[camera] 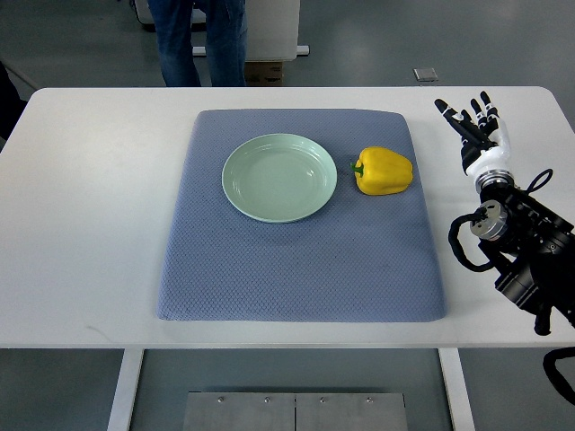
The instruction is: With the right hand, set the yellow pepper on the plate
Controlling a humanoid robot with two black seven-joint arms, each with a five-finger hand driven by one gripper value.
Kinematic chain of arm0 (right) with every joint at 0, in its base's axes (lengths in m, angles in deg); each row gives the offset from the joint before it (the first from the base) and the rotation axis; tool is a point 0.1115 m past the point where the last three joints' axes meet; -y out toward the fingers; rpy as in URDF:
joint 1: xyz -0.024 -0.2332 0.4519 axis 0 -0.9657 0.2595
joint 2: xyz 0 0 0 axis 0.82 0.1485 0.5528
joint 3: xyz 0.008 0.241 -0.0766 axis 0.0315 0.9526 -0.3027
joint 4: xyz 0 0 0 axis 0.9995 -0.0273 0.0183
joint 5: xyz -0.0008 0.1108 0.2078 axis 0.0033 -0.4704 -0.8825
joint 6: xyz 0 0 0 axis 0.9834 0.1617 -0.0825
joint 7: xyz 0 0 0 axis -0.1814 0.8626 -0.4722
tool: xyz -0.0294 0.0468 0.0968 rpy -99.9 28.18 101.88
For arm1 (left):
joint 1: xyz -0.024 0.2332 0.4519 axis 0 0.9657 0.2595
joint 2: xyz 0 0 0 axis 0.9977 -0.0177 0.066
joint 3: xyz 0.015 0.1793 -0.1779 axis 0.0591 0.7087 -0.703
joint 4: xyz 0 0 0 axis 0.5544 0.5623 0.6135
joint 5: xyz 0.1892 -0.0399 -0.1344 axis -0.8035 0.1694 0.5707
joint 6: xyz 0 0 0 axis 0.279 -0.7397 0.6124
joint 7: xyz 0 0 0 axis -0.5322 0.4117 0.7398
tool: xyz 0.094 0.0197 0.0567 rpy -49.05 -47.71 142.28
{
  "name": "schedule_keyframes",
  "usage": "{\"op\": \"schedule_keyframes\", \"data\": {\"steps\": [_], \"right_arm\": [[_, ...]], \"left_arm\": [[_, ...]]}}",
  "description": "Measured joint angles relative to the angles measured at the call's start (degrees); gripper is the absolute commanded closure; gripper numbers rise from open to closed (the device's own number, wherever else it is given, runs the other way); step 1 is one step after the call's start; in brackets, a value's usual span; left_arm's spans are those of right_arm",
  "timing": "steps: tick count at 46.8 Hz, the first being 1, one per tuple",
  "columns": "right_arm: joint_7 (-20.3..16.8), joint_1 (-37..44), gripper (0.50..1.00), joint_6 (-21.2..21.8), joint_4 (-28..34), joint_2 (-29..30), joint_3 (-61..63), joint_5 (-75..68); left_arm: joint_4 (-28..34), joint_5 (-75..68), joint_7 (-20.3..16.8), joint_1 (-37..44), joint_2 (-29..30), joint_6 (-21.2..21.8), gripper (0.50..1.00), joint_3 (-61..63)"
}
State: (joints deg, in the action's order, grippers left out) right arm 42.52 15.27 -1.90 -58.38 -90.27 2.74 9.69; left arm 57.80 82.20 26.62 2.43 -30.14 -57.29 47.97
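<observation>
One yellow pepper point(384, 171) lies on its side on the blue-grey mat point(296, 260), just to the right of the pale green plate point(279, 177), its green stem pointing at the plate rim and almost touching it. The pepper looks light, hollow and fairly firm, with a waxy, rounded skin that is likely to slip under hard fingertips; I judge a wrap across its broad lobed body, from above or from its right flank, safer than any pinch at the stem. The right robot hand point(474, 126) hovers over the white surface point(99, 215) off the mat's right edge, fingers spread and straight, holding nothing, well apart from the pepper. Between them the way is unobstructed. The plate is empty and shallow, so the carry is short and leftward. A person's legs point(199, 40) stand beyond the far edge, away from the work.
</observation>
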Motion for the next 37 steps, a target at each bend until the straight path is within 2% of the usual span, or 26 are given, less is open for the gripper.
{"op": "schedule_keyframes", "data": {"steps": [37], "right_arm": [[0.0, -0.3, 0.5, 0.0, 0.0, 0.0, 0.0, 0.0]], "left_arm": [[0.0, 0.0, 0.0, 0.2, 0.0, -0.1, 0.5, 0.0]]}}
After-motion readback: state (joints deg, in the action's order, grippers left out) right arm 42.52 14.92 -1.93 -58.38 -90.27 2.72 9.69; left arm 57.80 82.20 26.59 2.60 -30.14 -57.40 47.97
